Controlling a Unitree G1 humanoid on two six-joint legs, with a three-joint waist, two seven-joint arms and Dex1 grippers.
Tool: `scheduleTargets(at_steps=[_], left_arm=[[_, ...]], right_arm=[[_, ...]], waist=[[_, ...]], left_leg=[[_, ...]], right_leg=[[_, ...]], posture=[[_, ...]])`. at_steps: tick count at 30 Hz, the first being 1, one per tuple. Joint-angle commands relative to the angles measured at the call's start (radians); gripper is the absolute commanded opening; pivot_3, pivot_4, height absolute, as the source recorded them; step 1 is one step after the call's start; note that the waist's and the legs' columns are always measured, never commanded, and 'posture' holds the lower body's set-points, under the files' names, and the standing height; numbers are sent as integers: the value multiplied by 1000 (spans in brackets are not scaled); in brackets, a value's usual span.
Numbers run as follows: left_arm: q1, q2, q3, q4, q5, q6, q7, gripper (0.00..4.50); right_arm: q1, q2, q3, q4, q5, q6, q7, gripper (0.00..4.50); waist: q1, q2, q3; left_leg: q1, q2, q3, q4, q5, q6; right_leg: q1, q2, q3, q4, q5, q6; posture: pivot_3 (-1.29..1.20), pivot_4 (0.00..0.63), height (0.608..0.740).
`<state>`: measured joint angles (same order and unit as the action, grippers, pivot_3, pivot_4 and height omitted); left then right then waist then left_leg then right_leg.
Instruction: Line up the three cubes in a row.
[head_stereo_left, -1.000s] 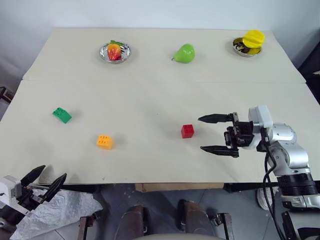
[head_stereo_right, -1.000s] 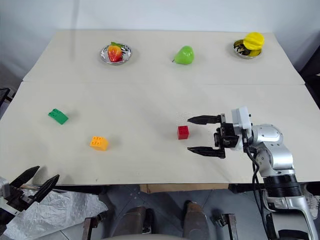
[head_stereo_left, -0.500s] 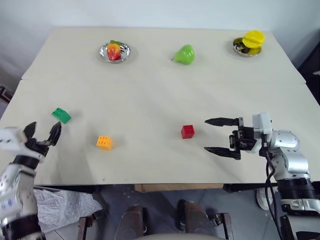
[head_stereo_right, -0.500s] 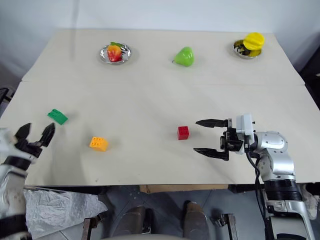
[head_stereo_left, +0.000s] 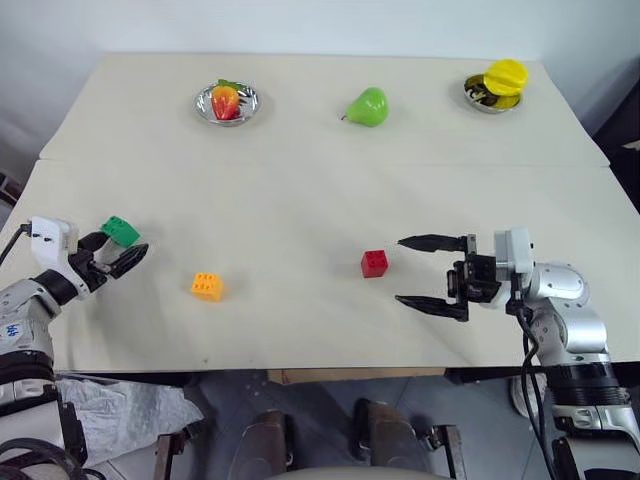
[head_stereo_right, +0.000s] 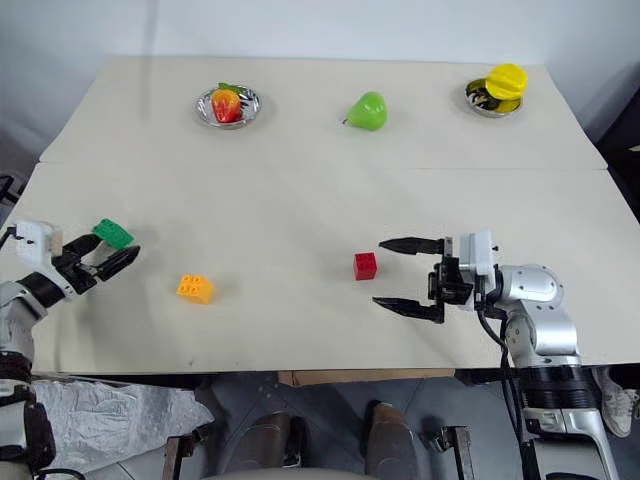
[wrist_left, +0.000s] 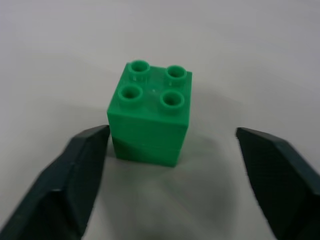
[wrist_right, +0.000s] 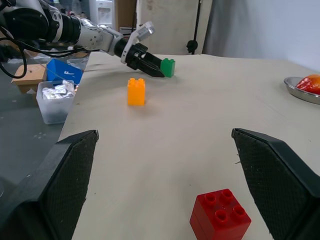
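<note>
Cubes (head_stereo_left: 208, 286) on beige table (head_stereo_left: 300, 180), pale wall behind; left pincer (head_stereo_left: 118, 252) spread around green cube (head_stereo_left: 121, 230); right pincer (head_stereo_left: 427, 272) spread.

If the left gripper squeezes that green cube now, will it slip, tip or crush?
The green cube looks like hard moulded plastic, so it should stay stiff and probably won't crush. Its sides are flat and smooth, so the left gripper may slip unless squared. It sits flat on the table and looks light, so an uneven touch would likely slide it rather than roll it.

Smooth plastic green cube (wrist_left: 149, 113), matt pale table (head_stereo_left: 300, 160), glossy pear (head_stereo_left: 367, 106), shiny metal bowl (head_stereo_left: 245, 103).
</note>
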<state>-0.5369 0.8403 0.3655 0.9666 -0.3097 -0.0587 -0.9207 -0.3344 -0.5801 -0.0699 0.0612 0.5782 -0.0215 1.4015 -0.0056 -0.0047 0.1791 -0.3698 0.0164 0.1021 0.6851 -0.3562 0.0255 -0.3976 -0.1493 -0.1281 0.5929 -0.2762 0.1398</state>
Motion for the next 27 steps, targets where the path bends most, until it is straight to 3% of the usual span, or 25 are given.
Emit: scheduleTargets(at_steps=[1,6,11,16,23,27], left_arm=[[-40,26,9,46,0,-58,-57,2981],[-61,23,-16,96,27,-94,-95,1500],[-84,10,-20,46,-1,-82,-186,1483],[-115,-43,-119,-253,-46,38,-374,1483],[-218,-191,-413,-751,-45,368,-410,1483],[-259,-228,-537,-847,-13,528,-384,1483]], right_arm=[[10,2,-17,-46,6,-5,-19,4500],[22,2,-14,-62,5,0,-38,4500],[33,-16,-23,-73,10,14,-41,4500],[56,-60,-60,-72,19,37,-36,4500],[104,-119,-119,-64,24,49,-30,4500],[128,-133,-145,-76,31,55,-37,4500]], waist=[[0,0,0],[0,0,0],[2,0,0],[12,-1,0],[10,-1,0],[-1,-1,0]], left_leg=[[0,0,0,0,0,0],[0,0,0,0,0,0],[0,0,0,0,0,0],[-2,0,0,3,0,0],[-2,0,-2,6,0,1],[-1,1,-1,6,0,1]], right_leg=[[0,0,0,0,0,0],[0,0,0,0,0,0],[0,0,-1,1,0,0],[0,-1,-2,1,0,0],[2,-1,-2,1,0,0],[2,0,-1,1,0,0]], posture=[[0,150,740],[0,150,740],[0,150,740],[0,150,740],[0,150,740],[0,150,740]])
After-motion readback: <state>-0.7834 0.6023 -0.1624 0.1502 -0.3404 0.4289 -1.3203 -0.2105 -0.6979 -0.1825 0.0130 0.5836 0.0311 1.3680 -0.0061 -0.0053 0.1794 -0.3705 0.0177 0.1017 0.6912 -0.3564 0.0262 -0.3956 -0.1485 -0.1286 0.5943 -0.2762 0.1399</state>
